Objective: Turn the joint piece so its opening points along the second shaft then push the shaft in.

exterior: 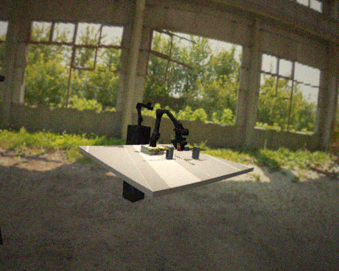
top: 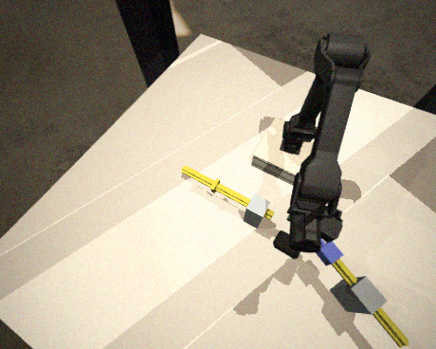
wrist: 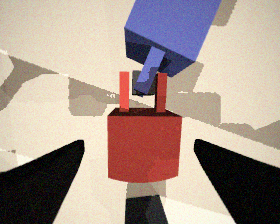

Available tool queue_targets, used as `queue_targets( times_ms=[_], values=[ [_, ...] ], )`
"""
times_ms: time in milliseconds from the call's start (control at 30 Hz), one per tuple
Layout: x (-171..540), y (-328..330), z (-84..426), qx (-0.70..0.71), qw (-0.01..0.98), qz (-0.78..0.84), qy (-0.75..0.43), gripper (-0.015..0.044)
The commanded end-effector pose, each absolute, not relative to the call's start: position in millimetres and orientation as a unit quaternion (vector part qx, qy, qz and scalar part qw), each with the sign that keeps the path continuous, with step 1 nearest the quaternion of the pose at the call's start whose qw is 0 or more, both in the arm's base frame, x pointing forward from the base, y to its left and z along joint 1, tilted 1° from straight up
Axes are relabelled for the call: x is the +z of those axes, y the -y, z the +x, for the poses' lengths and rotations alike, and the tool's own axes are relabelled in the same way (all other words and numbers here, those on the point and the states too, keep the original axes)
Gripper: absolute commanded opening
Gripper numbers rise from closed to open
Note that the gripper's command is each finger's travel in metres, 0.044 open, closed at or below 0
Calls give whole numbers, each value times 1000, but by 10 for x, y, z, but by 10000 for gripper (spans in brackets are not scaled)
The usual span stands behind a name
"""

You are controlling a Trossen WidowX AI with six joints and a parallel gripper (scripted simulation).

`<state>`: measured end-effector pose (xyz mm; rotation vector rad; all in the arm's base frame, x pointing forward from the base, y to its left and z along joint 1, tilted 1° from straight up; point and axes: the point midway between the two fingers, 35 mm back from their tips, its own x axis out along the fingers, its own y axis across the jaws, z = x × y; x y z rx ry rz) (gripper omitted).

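The red square joint piece (wrist: 144,147) (exterior: 179,149) is hinged to the blue piece (wrist: 173,30) (top: 333,252) and sits at an angle to it. The arm hides it in the top view. The blue piece is on the first yellow shaft (top: 389,324), held in a grey block (top: 369,295). The second yellow shaft (top: 232,193), with a small crosspiece, runs through another grey block (top: 257,209); its end sticks out a little towards the joint. My gripper (wrist: 141,144) (top: 309,235) is wide open, fingers either side of the red piece with gaps. The opening faces away from the wrist view.
The arm's base plate (top: 272,168) stands behind the second shaft's block. The arm reaches over the joint from the back. Both blocks stand on the pale table (top: 142,237) (exterior: 180,177). A dark shape (wrist: 146,212) shows at the bottom of the wrist view; I cannot tell what it is.
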<state>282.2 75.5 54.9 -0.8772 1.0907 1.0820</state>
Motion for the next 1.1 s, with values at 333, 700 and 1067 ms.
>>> queue_targets(
  times_ms=[333,700,1067],
  values=[
    [658,-767,2843,444,654,-349,-504,440],
    [999,-799,2895,327,696,-238,-593,440],
    [1358,-818,2893,192,720,-123,-656,440]
  ],
)
